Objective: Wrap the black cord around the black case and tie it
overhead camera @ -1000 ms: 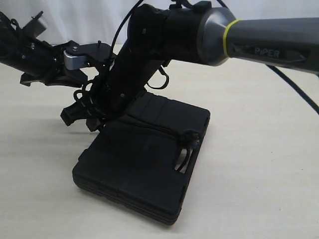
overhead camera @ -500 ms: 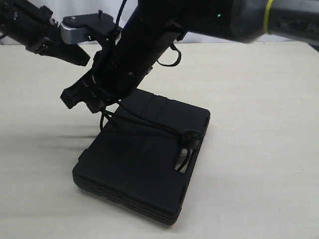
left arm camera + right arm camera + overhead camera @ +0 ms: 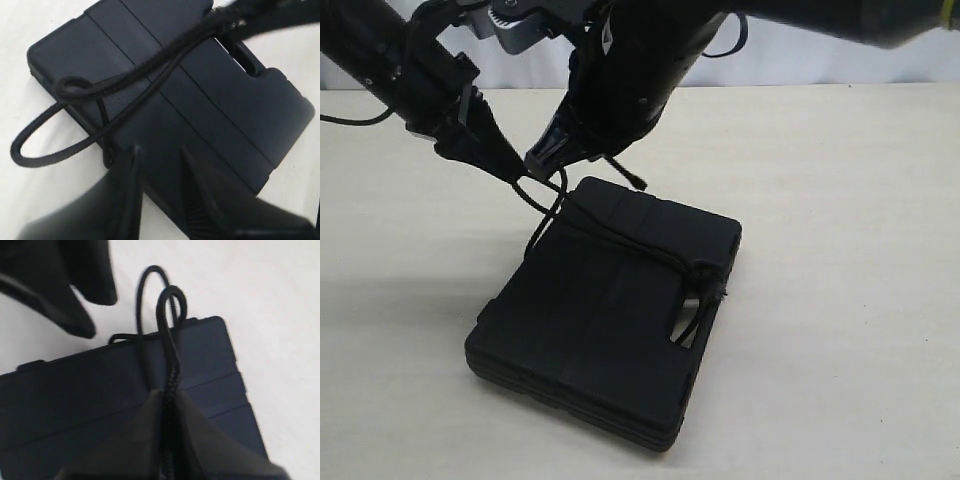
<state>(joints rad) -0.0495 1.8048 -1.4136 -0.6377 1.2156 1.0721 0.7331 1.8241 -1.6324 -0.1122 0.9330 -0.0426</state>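
Black cord (image 3: 170, 355) is clamped in the right gripper (image 3: 169, 396) above the black case (image 3: 90, 390); left gripper (image 3: 159, 152) slightly parted, empty.

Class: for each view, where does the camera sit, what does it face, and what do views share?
Exterior view: off the arms, looking down at the black case on the table; left arm and right arm show.
Left wrist view: on the left arm, facing the case past the open left gripper.
Right wrist view: on the right arm, facing the case; the right gripper pinches the black cord.
All three show case and cord.
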